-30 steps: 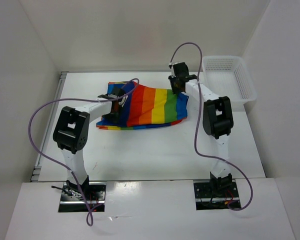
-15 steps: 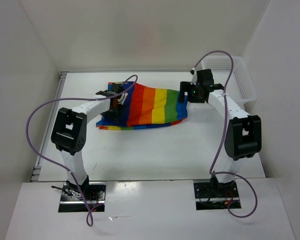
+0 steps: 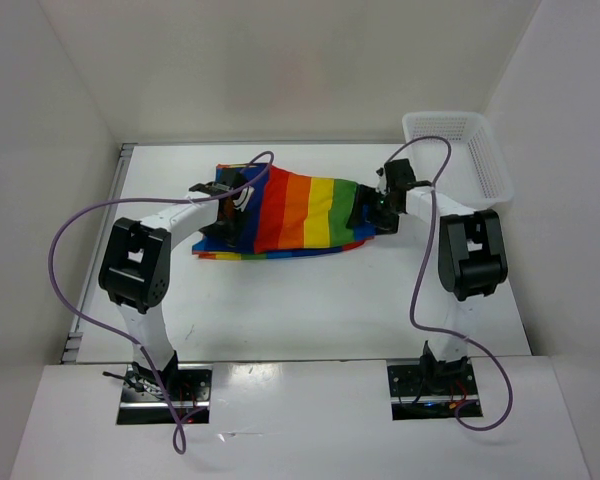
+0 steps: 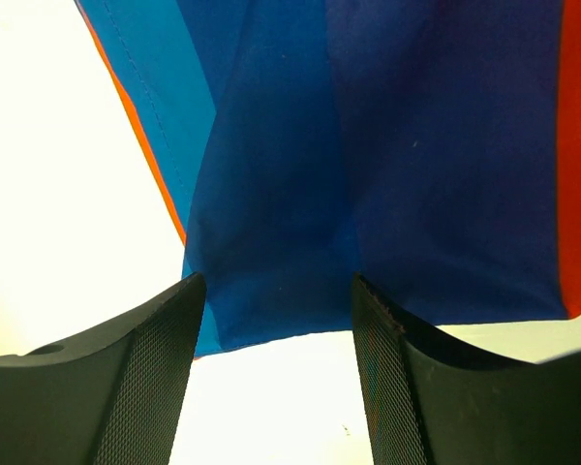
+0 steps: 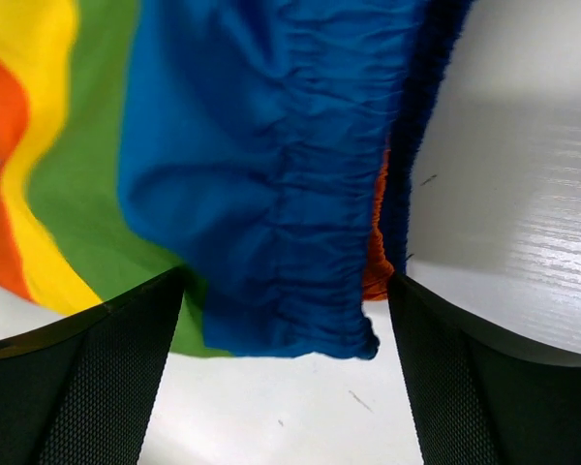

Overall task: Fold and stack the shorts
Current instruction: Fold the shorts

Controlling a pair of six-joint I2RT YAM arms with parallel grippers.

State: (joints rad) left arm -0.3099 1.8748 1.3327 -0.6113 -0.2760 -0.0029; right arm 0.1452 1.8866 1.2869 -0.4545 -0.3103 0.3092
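Note:
The rainbow-striped shorts [image 3: 300, 210] lie flat on the white table, blue at the left, then red, orange, yellow, green, and a blue gathered waistband at the right. My left gripper [image 3: 223, 208] is open over the shorts' left blue edge; in the left wrist view the blue fabric [image 4: 368, 165] lies just beyond the open fingers [image 4: 145, 387]. My right gripper [image 3: 368, 214] is open at the right edge; in the right wrist view the blue waistband [image 5: 310, 194] hangs between the spread fingers [image 5: 107, 387], nothing pinched.
A white mesh basket [image 3: 458, 155] stands at the back right of the table. White walls enclose the table [image 3: 310, 300] on the left, back and right. Purple cables loop off both arms.
The right arm has swung from the shorts' back right corner, out to the right, then down and in to the waistband's right edge. The left gripper shifted only slightly.

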